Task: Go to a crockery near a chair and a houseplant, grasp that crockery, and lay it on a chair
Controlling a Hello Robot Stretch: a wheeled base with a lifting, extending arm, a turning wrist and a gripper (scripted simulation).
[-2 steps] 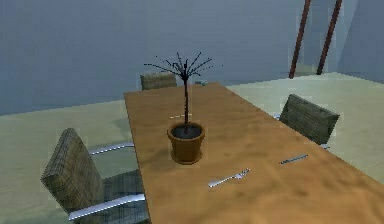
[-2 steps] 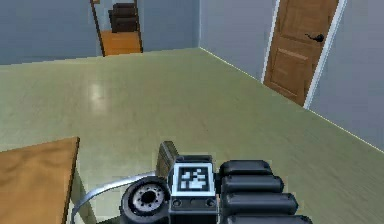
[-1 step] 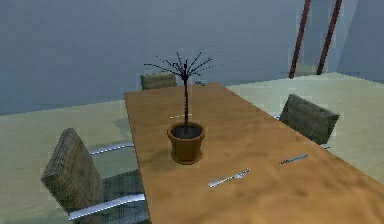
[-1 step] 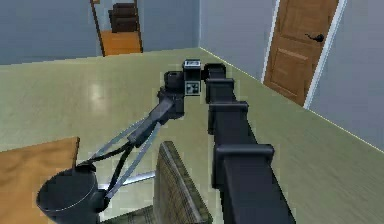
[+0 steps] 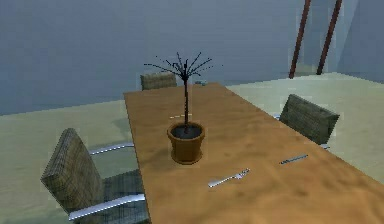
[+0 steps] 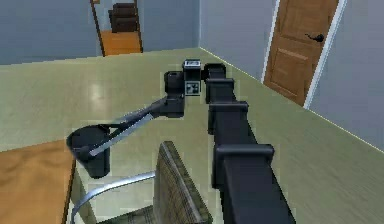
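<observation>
At the far end of my gripper [image 6: 97, 150] hangs a dark, round, cup-like vessel [image 6: 85, 138], held above the floor, just past the wooden table's corner [image 6: 35, 185]. The dark arm [image 6: 235, 140] rises from the bottom edge to two white squares [image 6: 200, 70]. A woven chair back [image 6: 185, 190] stands to the right of the vessel and lower. In the forward view a thin bare houseplant in a brown pot [image 5: 186, 140] stands mid-table [image 5: 260, 130]. Woven chairs sit on the left [image 5: 85, 180], on the right [image 5: 308, 118] and at the far end [image 5: 158, 80].
Two pieces of cutlery [image 5: 228, 179] [image 5: 293, 159] lie on the table's near half. A brown door [image 6: 300, 50] is in the wall at the arm side view's right. An open doorway [image 6: 120, 30] lies far back, with open green floor [image 6: 120, 90] before it.
</observation>
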